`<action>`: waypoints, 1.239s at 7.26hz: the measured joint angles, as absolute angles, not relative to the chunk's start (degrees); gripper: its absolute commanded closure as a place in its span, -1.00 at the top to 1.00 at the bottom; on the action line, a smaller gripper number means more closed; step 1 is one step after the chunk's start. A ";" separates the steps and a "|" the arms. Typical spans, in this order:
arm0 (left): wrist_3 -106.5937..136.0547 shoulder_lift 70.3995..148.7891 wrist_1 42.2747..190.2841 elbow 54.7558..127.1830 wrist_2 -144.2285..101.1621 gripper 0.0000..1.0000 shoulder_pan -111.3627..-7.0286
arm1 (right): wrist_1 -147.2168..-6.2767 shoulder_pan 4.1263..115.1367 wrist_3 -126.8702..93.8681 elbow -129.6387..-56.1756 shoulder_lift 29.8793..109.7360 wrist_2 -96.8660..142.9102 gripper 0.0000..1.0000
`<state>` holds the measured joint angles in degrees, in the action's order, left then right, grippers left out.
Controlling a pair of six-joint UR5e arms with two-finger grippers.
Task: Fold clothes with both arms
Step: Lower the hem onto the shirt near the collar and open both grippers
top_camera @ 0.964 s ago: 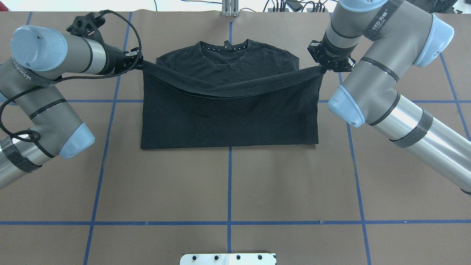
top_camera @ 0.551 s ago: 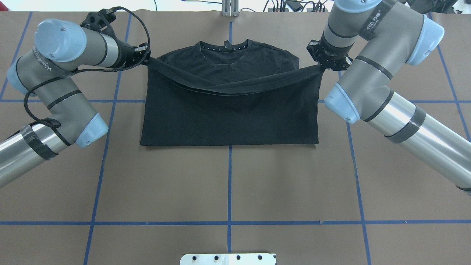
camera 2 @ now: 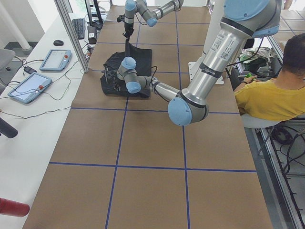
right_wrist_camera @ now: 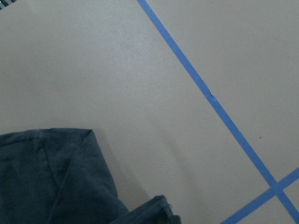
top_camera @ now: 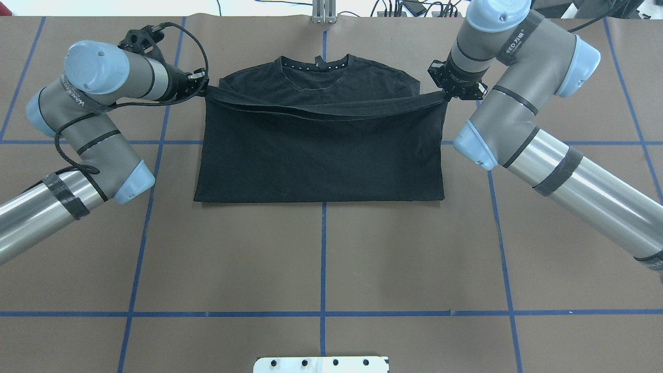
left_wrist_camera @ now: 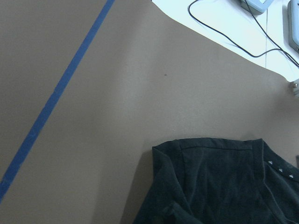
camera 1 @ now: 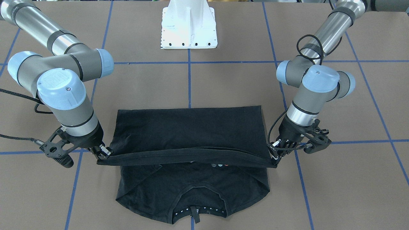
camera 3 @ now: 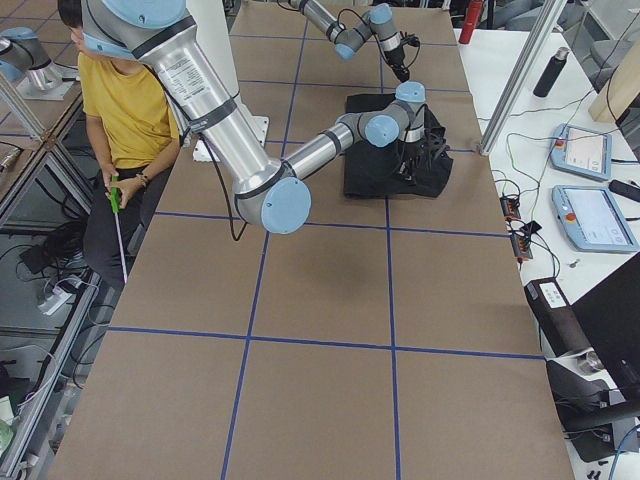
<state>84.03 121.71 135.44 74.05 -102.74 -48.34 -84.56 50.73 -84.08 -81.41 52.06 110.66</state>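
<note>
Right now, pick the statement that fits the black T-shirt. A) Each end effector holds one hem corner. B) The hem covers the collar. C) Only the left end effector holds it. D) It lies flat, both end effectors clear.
A: the left end effector and right end effector each pinch a corner of the black T-shirt, its hem taut between them, short of the collar.

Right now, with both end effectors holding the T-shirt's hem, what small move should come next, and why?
Probably carry the hem toward the collar, then lower it: the left end effector and right end effector hold it stretched above the black T-shirt, short of the collar.
</note>
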 measured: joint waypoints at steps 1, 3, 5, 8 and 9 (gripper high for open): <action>83.96 121.87 136.25 72.77 -101.98 -1.00 -48.34 | -83.91 50.73 -84.03 -80.26 51.75 110.63 -1.00; 83.79 122.23 137.06 71.26 -101.19 -1.00 -48.34 | -81.63 50.79 -84.01 -78.32 51.62 110.62 -1.00; 83.76 122.98 137.10 70.94 -101.09 -1.00 -48.34 | -80.64 50.75 -84.23 -77.53 51.51 110.58 -1.00; 83.84 123.54 137.06 70.21 -100.84 -0.53 -48.34 | -80.43 50.72 -84.19 -76.05 50.65 110.55 0.13; 83.84 123.59 137.14 69.71 -100.77 -0.30 -48.35 | -80.40 50.71 -84.07 -75.16 49.97 110.45 0.30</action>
